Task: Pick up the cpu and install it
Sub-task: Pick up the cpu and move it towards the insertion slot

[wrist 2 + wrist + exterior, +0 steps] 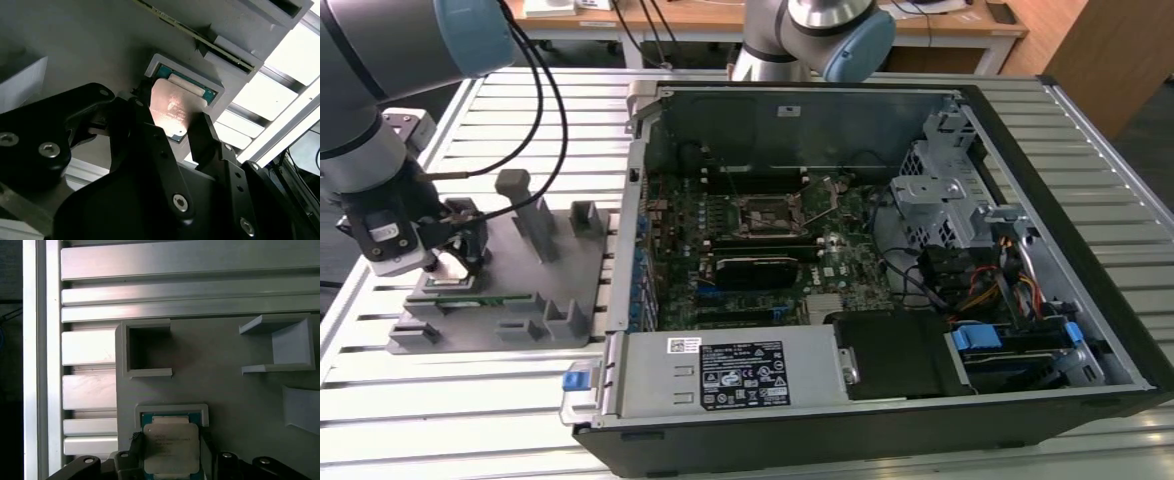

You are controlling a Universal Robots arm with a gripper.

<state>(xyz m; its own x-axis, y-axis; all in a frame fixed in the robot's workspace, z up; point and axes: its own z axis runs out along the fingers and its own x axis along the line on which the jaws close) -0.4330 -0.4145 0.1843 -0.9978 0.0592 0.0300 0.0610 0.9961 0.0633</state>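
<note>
Your gripper (175,120) straddles the cpu (172,107), which lies in its recess in the grey holder block (225,390), faint print on its metal top. Whether the jaws clamp it cannot be told. Beyond, the open computer case (854,430) shows a printed label (744,373) on its power supply (654,385).

Smooth silvery metal cpu (171,450) (faint sheen); holder block (225,385) matt grey plastic.

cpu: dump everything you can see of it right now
The cpu is a flat square chip with a silvery, slightly glossy metal lid carrying faint print, on a thin green-edged base. It lies flat, lid up, in a raised-rim recess of the grey holder block, which rests on the slatted table. The pincer is down around it; whether it touches cannot be told.
</note>
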